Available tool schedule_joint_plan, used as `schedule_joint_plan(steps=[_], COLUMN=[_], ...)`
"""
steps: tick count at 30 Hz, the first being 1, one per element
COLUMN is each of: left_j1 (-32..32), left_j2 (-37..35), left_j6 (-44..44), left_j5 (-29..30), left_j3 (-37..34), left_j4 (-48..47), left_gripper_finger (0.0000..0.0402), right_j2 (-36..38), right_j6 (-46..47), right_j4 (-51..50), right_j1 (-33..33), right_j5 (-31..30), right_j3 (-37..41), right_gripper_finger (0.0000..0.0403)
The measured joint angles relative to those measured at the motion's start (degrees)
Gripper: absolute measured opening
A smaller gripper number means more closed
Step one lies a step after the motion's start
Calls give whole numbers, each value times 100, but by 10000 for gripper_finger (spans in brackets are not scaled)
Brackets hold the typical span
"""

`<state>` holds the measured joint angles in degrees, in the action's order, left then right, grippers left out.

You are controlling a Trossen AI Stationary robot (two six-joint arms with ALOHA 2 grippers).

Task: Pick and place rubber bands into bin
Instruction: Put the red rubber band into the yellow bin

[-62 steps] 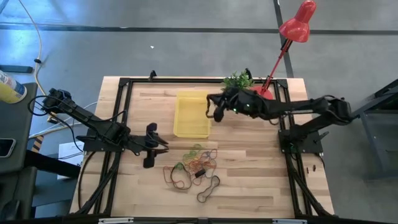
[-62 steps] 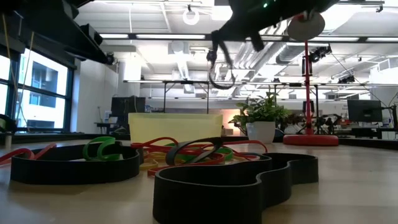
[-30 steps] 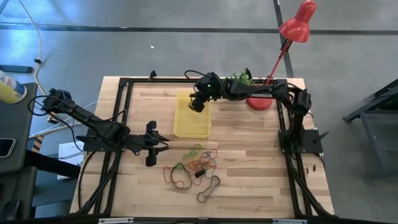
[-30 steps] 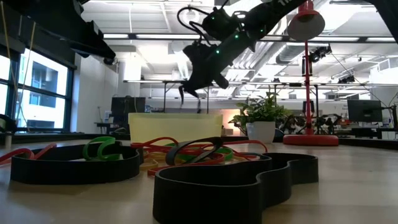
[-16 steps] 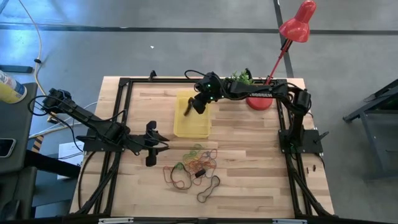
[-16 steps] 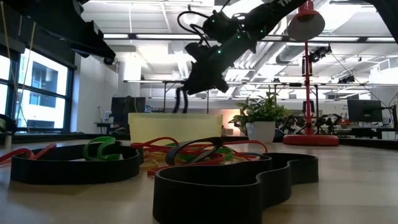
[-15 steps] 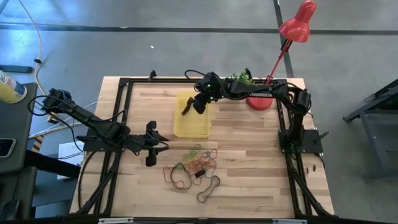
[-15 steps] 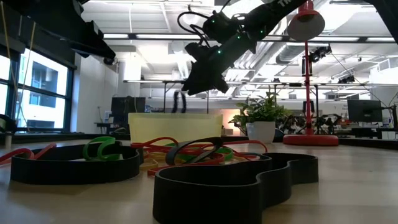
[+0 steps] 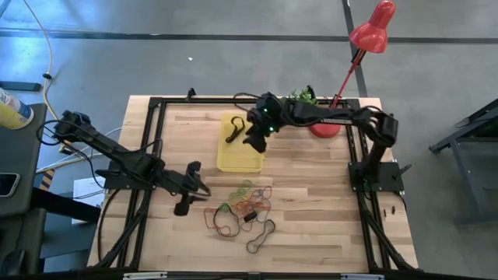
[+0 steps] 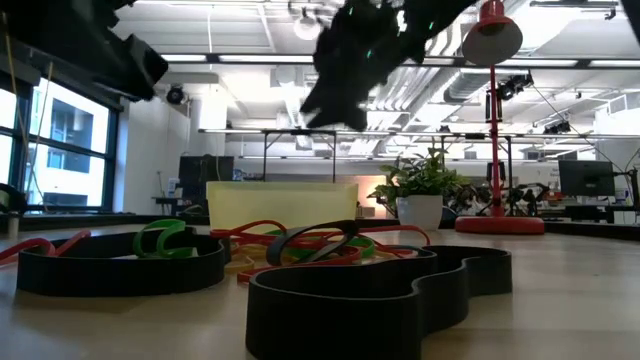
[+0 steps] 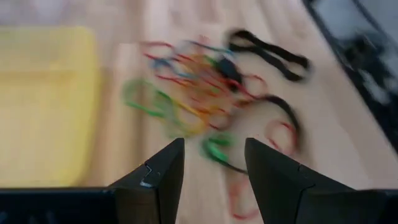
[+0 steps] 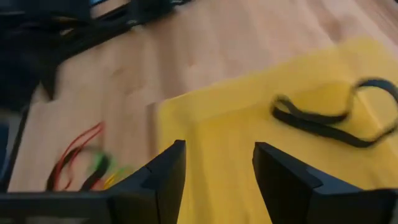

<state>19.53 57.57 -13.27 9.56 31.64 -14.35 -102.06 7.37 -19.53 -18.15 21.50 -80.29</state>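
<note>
**One black band in the yellow bin**

One thin black rubber band (image 12: 336,112) lies as a flattened, crooked loop on the smooth floor of the shallow yellow plastic bin (image 9: 240,158), upper centre of the high view. The right gripper (image 9: 254,141) hangs over the bin's right edge with fingers parted and nothing between them. Below the bin, the remaining rubber bands (image 9: 243,207) form a tangled heap of red, orange, green and black loops on the pale wood-plank table (image 9: 311,202). The left gripper (image 9: 184,204), left of that heap, stands open; it appears empty, though its wrist view is blurred.
</note>
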Motion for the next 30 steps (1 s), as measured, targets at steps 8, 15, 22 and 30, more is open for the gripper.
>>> schedule_joint_plan(steps=[8, 15, 22, 30], left_j1=[0, 0, 0, -2], left_j2=[642, 1309, 1887, 2295], left_j6=[522, 1456, 2019, 2054], left_j5=[-937, -1041, -1030, -1040], left_j3=[0, 47, 217, 216], left_j4=[-59, 119, 155, 134], left_gripper_finger=[156, 156, 156, 156], right_j2=[1089, 1878, 2369, 2620], right_j6=[-769, -711, -216, 358], right_j4=[-750, -1319, -1761, -2064], right_j1=[880, 1738, 2563, 3377], right_j5=[-512, -1485, -2545, -3607], right_j3=[0, 0, 0, 0], right_gripper_finger=[177, 177, 177, 177])
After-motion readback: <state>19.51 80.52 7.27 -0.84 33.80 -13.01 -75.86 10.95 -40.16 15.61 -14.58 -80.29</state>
